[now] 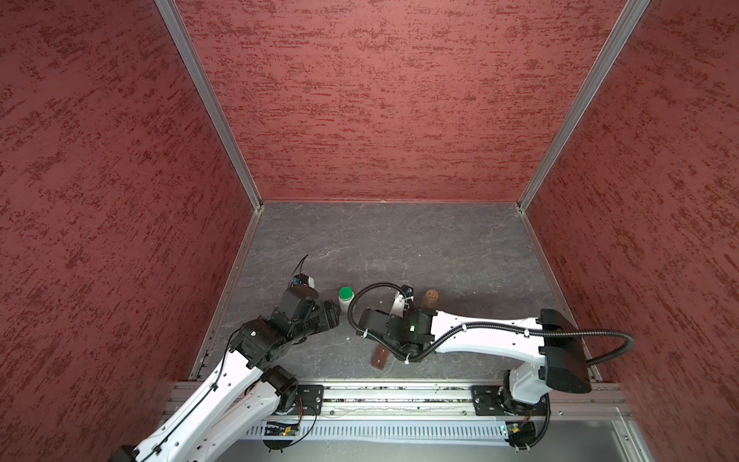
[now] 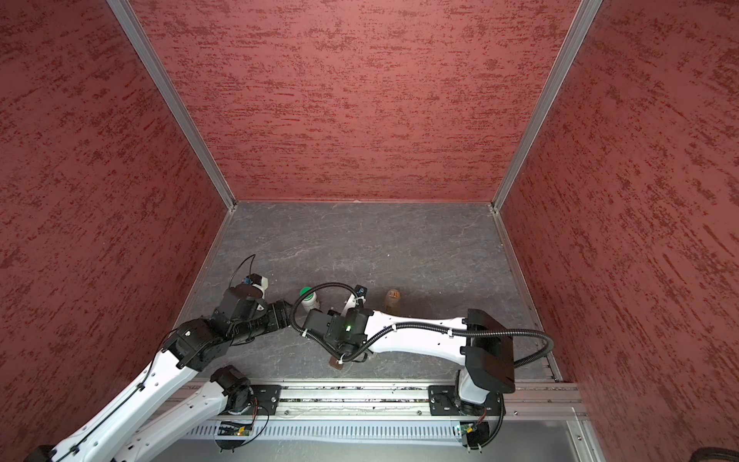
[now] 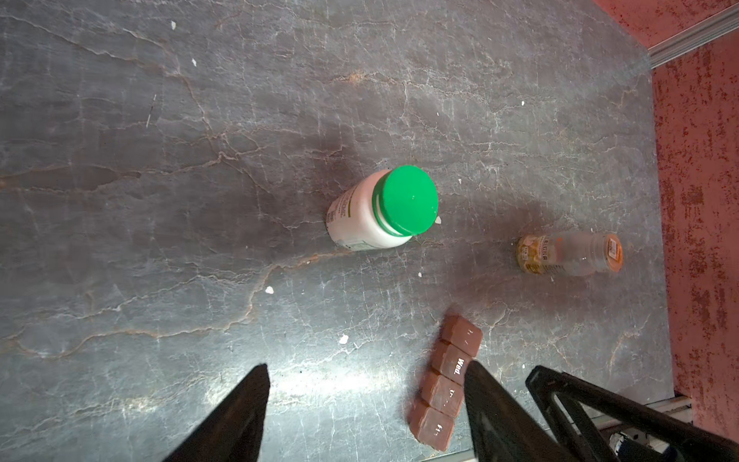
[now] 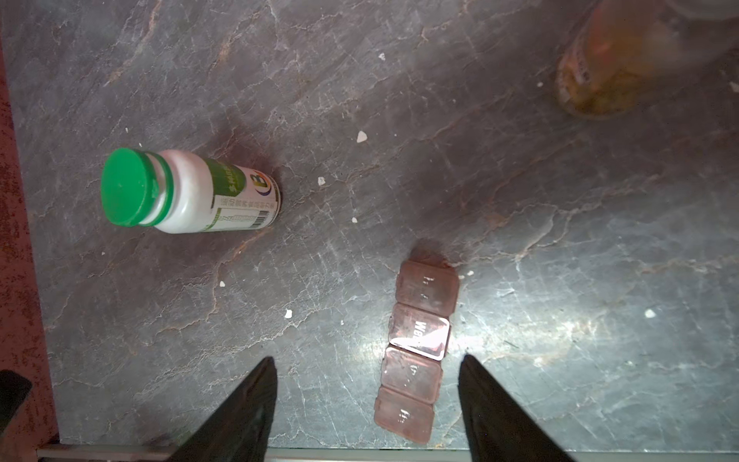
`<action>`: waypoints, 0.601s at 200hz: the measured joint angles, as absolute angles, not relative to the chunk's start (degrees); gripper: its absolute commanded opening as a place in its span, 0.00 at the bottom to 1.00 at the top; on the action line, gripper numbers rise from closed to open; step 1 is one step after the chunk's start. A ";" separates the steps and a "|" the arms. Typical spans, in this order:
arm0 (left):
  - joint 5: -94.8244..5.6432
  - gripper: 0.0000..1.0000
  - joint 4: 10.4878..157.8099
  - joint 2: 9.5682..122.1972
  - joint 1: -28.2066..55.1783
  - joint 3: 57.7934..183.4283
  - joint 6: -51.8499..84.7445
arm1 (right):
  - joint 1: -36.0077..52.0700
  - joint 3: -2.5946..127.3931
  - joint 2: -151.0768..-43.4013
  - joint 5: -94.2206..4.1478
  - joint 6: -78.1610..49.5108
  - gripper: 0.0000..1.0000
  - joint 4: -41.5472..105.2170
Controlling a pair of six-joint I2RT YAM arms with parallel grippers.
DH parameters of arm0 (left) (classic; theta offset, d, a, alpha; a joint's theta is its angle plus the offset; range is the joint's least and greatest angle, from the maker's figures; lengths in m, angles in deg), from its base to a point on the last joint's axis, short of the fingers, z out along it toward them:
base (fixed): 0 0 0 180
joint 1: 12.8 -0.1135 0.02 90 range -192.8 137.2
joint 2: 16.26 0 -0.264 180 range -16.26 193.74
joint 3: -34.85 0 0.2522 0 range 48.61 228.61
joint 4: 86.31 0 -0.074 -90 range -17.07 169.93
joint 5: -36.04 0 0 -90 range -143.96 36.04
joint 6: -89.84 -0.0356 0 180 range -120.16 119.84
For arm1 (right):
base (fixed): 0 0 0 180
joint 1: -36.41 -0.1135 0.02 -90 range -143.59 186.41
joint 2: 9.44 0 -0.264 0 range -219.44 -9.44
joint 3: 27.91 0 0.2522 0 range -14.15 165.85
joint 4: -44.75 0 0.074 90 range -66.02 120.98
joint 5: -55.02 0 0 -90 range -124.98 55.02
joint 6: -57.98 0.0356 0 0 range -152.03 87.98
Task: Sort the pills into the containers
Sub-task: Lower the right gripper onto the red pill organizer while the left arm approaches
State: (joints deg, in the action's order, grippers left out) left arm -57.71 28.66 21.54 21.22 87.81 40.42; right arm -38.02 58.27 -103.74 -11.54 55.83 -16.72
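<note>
The containers (image 4: 416, 352) are a brown translucent strip of square cells lying flat with all lids shut, one marked "Wed". The strip also shows in the left wrist view (image 3: 444, 384) and, partly under the right arm, in both top views (image 1: 378, 357) (image 2: 335, 363). My right gripper (image 4: 368, 358) hangs open above the strip's near end, empty. My left gripper (image 3: 366, 364) is open and empty too, with the strip just beside one finger (image 3: 492, 404). Yellow-orange pills (image 3: 528, 253) show through the base of a clear amber bottle (image 3: 568, 254).
A white bottle with a green cap (image 1: 346, 298) (image 4: 188, 192) stands just ahead of the left gripper. The amber bottle (image 1: 430, 298) stands behind the right arm. White crumbs (image 4: 362, 137) dot the grey slab. Red walls enclose three sides; a metal rail (image 1: 400, 396) runs along the front.
</note>
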 measured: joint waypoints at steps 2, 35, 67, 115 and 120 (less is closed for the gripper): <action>-57.91 0.78 28.53 21.50 21.48 87.77 40.59 | -38.00 58.23 -103.74 -11.63 55.87 0.74 -16.63; -60.29 0.79 28.05 21.13 24.34 86.46 43.41 | -35.90 52.52 -103.74 -16.83 56.18 0.73 -12.28; -62.41 0.79 27.26 19.25 26.27 84.42 45.97 | -33.08 49.59 -105.18 -21.07 55.98 0.73 -10.07; -64.75 0.79 26.83 15.18 26.66 83.29 47.24 | -31.57 52.32 -110.69 -24.87 54.54 0.73 -7.82; -64.84 0.79 26.83 15.07 26.68 83.18 47.46 | -31.55 52.65 -111.13 -25.18 54.50 0.73 -7.84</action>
